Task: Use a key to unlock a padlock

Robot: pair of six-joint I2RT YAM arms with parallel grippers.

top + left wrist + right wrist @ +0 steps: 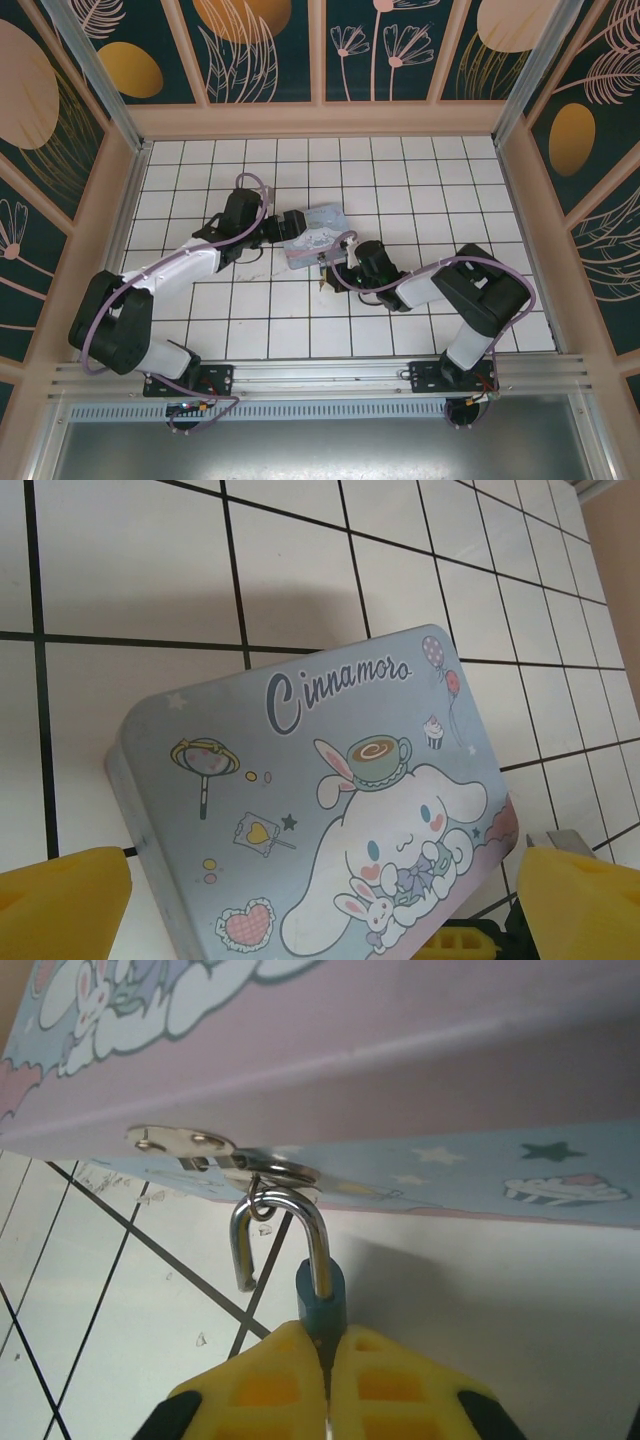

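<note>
Yellow fingertips of left gripper [320, 910] standing spread wide, flanking pastel blue-pink cartoon tin box [300, 780] on white tiled table [130, 570]. Right gripper [325, 1380] pressing together on tiny dark bluish padlock [320, 1295] hanging from tin's metal hasp [185, 1142]. Doing it well: pinching body squarely, bracing tin, avoiding sideways pull. Padlock's long axis running hasp to gripper, thin steel shackle [290, 1210] pointing at tin, left leg seemingly hanging free.
</note>
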